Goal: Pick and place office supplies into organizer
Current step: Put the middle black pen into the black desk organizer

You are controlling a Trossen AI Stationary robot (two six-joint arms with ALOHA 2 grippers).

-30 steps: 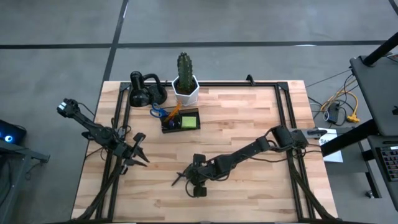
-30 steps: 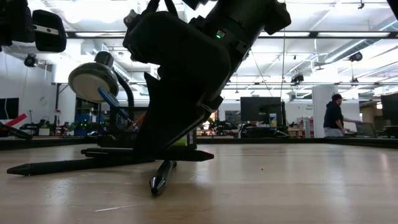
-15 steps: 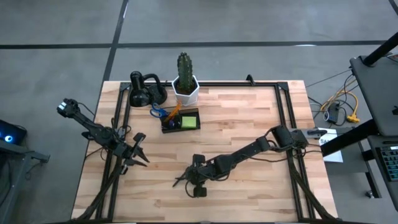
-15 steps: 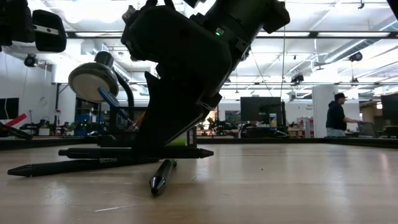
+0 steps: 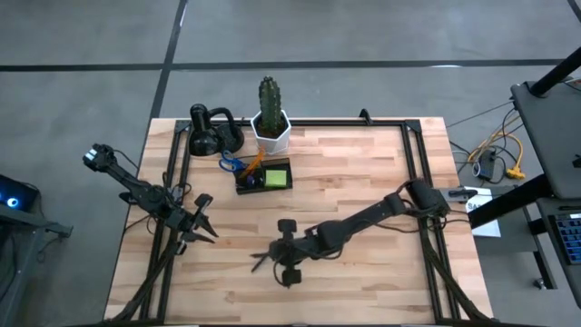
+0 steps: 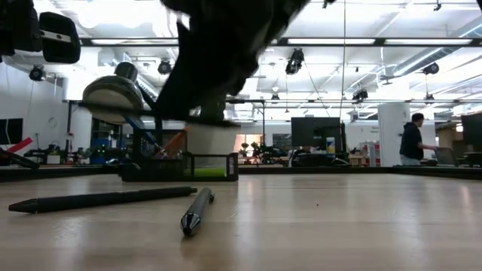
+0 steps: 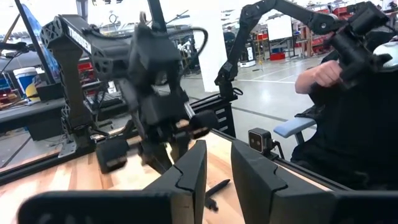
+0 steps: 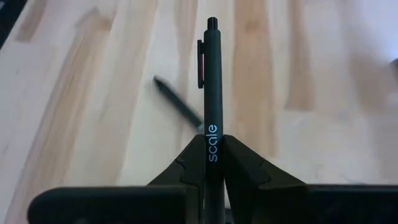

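Note:
My right gripper hangs over the table's middle, shut on a black pen printed "scale". Two more black pens lie flat on the wood below: a long one and one seen end-on. The organizer, a dark box, stands at the far side. It holds a lime-green pad, and the blue-handled scissors are at its left. My left gripper waits open at the table's left with nothing between its fingers. My right gripper pinches the pen's barrel at the "scale" print between its two fingers. The fingers slant down from the table's right side and lie along the pen. The clip and button end sticks out past the fingertips. The pen is lifted clear of the table.
A white hexagonal cactus pot and a black looped gadget stand behind the organizer at the far edge. Black frame rails run along the table's sides. A person stands far off in the room. Bare wood lies right of my right arm.
My right gripper has risen from the table with the pen. At first the pen lay flat beside the others; now it is lifted clear. The two other pens have stayed where they were.

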